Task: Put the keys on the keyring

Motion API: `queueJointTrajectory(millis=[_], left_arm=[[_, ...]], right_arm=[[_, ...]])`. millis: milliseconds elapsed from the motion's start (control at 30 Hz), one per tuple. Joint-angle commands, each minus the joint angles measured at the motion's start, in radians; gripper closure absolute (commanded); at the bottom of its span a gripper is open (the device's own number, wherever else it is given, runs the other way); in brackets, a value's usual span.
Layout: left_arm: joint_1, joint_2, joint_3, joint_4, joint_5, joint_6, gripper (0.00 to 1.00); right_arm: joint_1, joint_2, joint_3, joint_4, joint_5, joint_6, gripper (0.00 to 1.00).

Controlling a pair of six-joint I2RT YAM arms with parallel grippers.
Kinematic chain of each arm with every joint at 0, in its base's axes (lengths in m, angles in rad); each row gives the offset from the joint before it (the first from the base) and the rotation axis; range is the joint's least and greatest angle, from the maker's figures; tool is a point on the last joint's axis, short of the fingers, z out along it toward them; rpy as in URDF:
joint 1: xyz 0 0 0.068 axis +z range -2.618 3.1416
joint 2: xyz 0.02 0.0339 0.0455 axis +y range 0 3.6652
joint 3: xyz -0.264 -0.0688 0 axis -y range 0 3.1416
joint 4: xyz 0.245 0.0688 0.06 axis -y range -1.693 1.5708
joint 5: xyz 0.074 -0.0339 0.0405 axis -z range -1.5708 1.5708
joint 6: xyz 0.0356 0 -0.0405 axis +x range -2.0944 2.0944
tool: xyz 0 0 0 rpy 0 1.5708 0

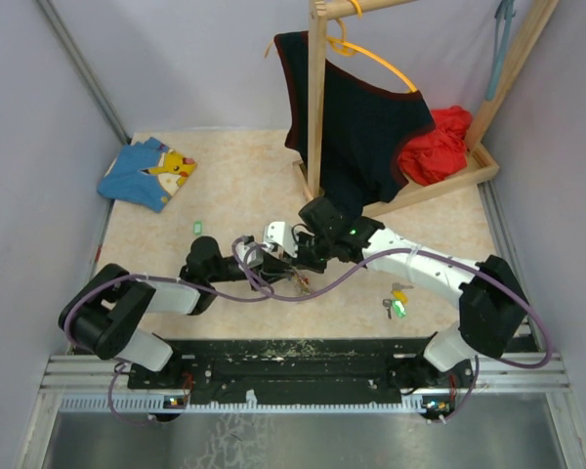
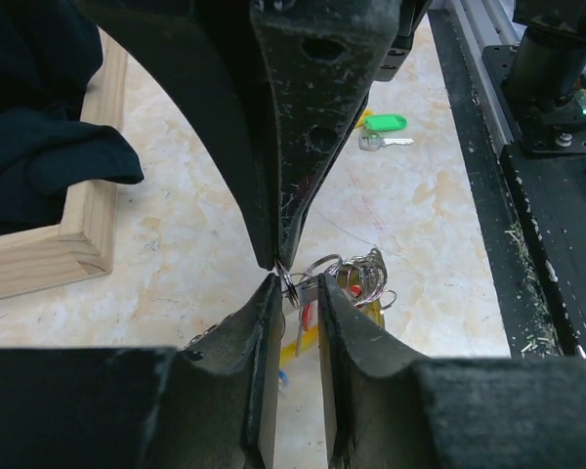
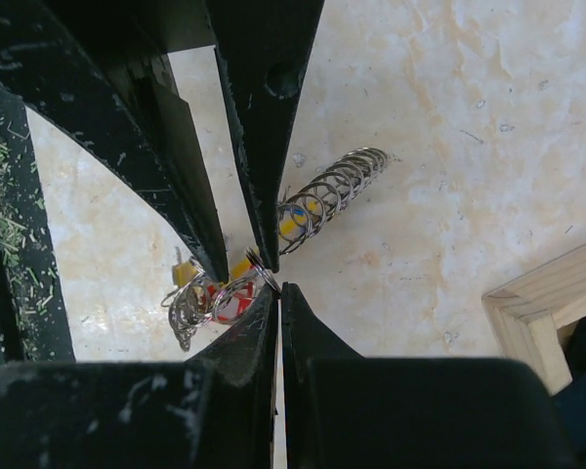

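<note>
At right end effector (image 3: 279, 291) tips: keyring (image 3: 215, 298) pinched.

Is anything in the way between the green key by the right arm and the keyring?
Nothing visible. Only bare table lies between that green key and the keyring, which the right fingers pinch.

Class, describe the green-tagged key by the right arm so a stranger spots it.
Find the right arm's base at the table's near edge. Just beyond it lies the green-tagged key, its bright green tag well apart from the keyring bunch mid-table.
</note>
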Motion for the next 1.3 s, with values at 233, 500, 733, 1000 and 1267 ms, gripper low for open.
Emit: queueJointTrajectory(millis=[233,500,733,1000,1267], left_arm=[[-0.023,0.009,0.035,-0.070,-0.076,0.048,0.93],[-0.023,0.000,0.011,-0.013,-0.113,0.025,1.00],[-0.015,-0.004,-0.024,0.080,-0.146,-0.029,1.00],[0.056,0.040,-0.078,0.317,-0.153,-0.221,1.00],[0.094,0.075,-0.105,0.458,-0.149,-0.306,1.00]], right_arm=[[0.012,-0.018,0.045,0.066,-0.023,0.029,1.00],[0.003,-0.112,-0.054,0.154,0.003,0.056,0.93],[-0.055,-0.269,-0.228,0.367,0.044,0.202,0.64],[-0.075,-0.333,-0.333,0.479,0.325,0.593,0.37],[-0.075,-0.360,-0.381,0.526,0.331,0.794,0.16]])
